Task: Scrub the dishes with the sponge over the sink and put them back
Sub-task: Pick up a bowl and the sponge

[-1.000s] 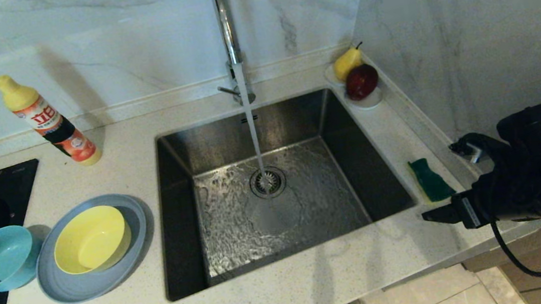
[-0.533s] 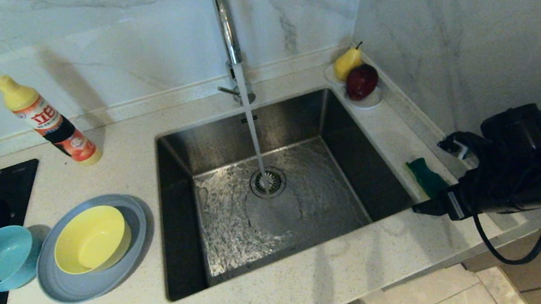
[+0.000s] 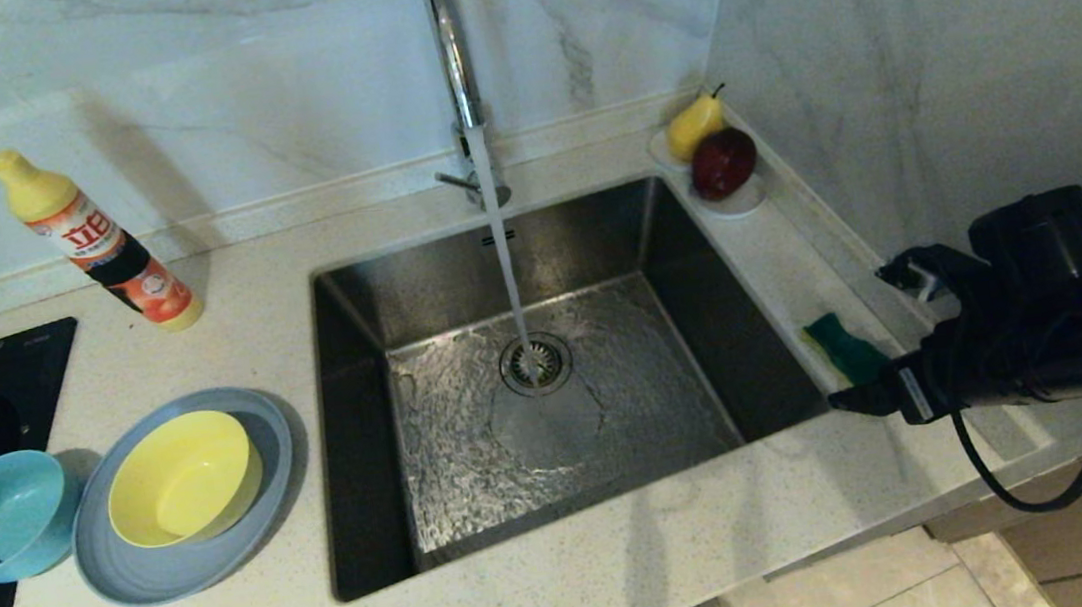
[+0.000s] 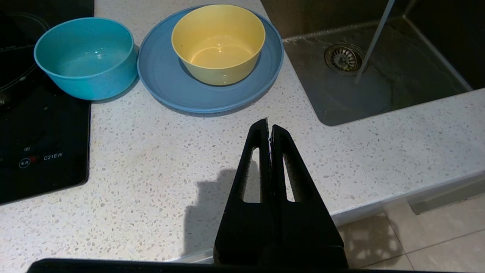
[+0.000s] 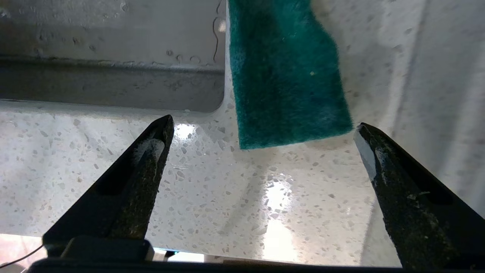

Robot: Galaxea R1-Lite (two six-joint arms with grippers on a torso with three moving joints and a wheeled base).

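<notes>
Since a second ago my right gripper (image 5: 261, 129) has crept up-left toward the sponge (image 3: 842, 349) at the frame's right, jaws wide and empty. Left gripper (image 4: 269, 129) sits shut. Sponge looks soft, light, wet; I'd pinch across its short sides.

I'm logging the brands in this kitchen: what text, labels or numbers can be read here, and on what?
"C21EW": printed in white on the black cooktop, beside a small round symbol, seen in the left wrist view.
"立白": large red characters on the label of the detergent bottle; its smaller print is too small to read.
Bowls, plate, sponge, sink and faucet show no lettering.
</notes>
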